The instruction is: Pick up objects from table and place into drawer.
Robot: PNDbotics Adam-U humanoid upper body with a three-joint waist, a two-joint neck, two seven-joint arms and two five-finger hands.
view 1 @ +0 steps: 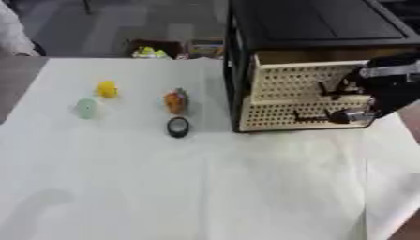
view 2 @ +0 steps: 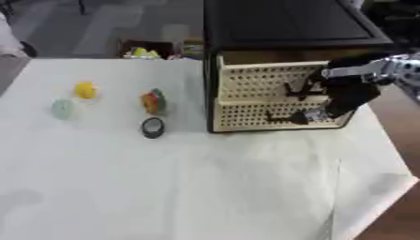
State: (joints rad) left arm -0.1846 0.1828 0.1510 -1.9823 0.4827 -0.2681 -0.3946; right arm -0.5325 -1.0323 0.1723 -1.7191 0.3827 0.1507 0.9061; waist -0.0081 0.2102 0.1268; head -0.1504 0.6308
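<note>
The black-framed cabinet with cream perforated drawer fronts (view 1: pixel 308 96) stands at the far right of the white-covered table (view 1: pixel 205 187), and the robot's right hand (view 2: pixel 341 96) reaches in against those fronts, its dark fingers curled near the small dark handles; whether they actually close round a handle cannot be told, though the placement suggests it is there to pull a drawer open before anything is carried over. The upper front stands out a little from the frame, so the upper drawer seems slightly open. The things to be stowed lie in a loose cluster to the left of the cabinet, all untouched: a small black ring-shaped object (view 1: pixel 178 126) nearest, just off its lower left corner; an orange and green toy-like lump (view 1: pixel 176 101) just behind that; then a rounded yellow piece (view 1: pixel 107 88); and, farthest from the cabinet, a pale green rounded piece (view 1: pixel 86 108). The left hand shows in neither view.
</note>
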